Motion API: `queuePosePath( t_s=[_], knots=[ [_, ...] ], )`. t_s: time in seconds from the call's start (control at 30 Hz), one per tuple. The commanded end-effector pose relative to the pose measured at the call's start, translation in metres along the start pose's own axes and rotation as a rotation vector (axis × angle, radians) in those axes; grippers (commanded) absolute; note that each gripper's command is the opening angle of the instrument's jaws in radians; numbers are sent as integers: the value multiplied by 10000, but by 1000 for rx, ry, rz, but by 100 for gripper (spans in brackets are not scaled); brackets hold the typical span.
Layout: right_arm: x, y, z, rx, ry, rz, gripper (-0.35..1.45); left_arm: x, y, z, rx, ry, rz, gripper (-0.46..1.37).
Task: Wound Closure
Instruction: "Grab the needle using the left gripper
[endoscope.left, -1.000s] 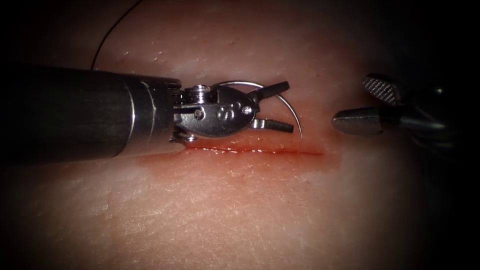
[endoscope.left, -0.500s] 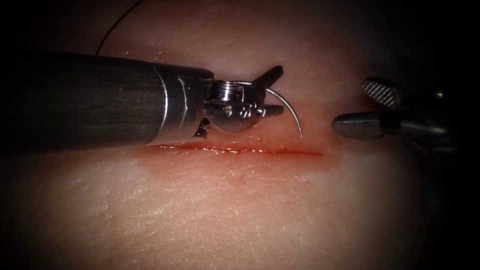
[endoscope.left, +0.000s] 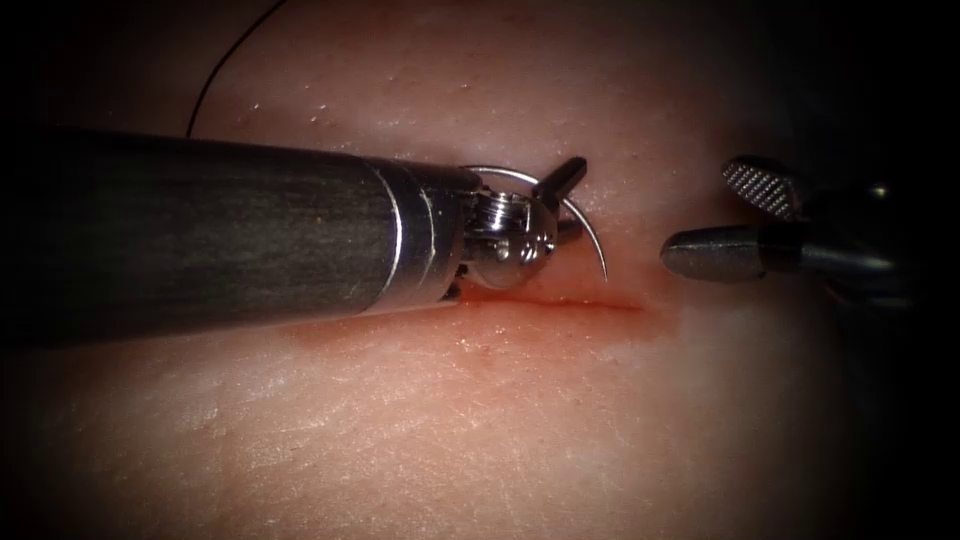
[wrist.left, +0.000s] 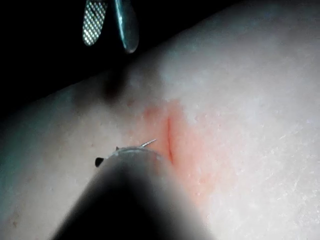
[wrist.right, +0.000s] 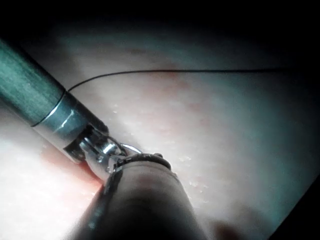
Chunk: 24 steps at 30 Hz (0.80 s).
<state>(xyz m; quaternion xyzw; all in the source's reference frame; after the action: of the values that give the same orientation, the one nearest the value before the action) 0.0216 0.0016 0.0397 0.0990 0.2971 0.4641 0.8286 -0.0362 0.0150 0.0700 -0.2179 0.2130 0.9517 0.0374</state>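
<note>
The thin curved steel needle (endoscope.left: 590, 225) stands just above the cut in the endoscope view, arcing from behind the left arm's silver wristed tool (endoscope.left: 560, 205) round to a point that hangs just over the far edge of the straight red cut (endoscope.left: 590, 301) in the pale pink pork tissue (endoscope.left: 480, 420); the tip looks close to the surface, but whether it has entered cannot be told. The left tool's dark serrated jaws stand apart, with the needle's curve running between them around mid-body; whether they grip it cannot be told. A fine black thread (endoscope.left: 215, 70) curves off over the tissue beyond the dark grey shaft. The right arm's tool (endoscope.left: 740, 215) sits to the right of the cut's end, well apart from the needle, its two jaws spread and holding nothing. The left wrist view shows the needle's bright tip (wrist.left: 148, 143) just beside the cut (wrist.left: 169, 140), ringed by a red stain (wrist.left: 195, 155), and the right tool's (wrist.left: 110, 22) spread jaws, one with a cross-hatched face. The right wrist view shows the thread (wrist.right: 190, 71) lying in a long line across the tissue and the left tool's wrist (wrist.right: 102, 150). Against a second ago, the left tool has advanced rightward along the cut and rolled, its jaws narrower than before, while the right tool has kept its place.
</note>
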Motion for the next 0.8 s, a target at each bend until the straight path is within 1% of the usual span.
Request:
queuePosePath(
  t_s=[0.03,0.07,0.17,0.23,0.27,0.3,0.33,0.37,0.43,0.53,0.6,0.63,0.67,0.7,0.77,0.8],
  knots=[
    [1,0,0,3,-1,1,85,0,2,2,-6,-5,1,-17],
    [1,0,0,4,-1,1,85,-1,3,3,-6,-7,5,-35],
    [1,1,-1,3,2,2,84,-3,4,5,-1,-4,2,-35],
    [1,1,0,3,2,2,81,-6,1,3,-6,15,-13,-35],
    [2,2,0,2,1,2,79,-8,-3,0,-37,60,10,-35],
    [2,2,1,2,1,2,79,-9,-4,-1,-49,79,22,-35],
    [2,3,2,1,1,3,79,-11,-8,-5,-73,121,68,-35],
    [2,3,2,0,1,4,79,-12,-9,-5,-78,130,80,-35],
    [3,3,4,-1,1,11,75,-14,-13,-13,-101,171,121,-35],
    [4,3,6,-3,1,13,73,-16,-15,-24,-106,175,138,-35],
    [6,3,9,-6,1,15,79,-17,-18,-31,-123,218,161,-35],
    [8,4,11,-7,1,17,83,-16,-19,-35,-145,256,173,-35],
    [9,4,12,-5,2,18,84,-16,-21,-37,-154,276,189,-35],
    [11,5,15,-3,2,21,87,-16,-23,-41,-177,325,216,-35],
    [16,9,20,5,4,38,97,-14,-27,-49,-236,427,210,-35],
    [17,10,22,4,7,39,102,-13,-29,-52,-248,450,221,-35]
  ],
)
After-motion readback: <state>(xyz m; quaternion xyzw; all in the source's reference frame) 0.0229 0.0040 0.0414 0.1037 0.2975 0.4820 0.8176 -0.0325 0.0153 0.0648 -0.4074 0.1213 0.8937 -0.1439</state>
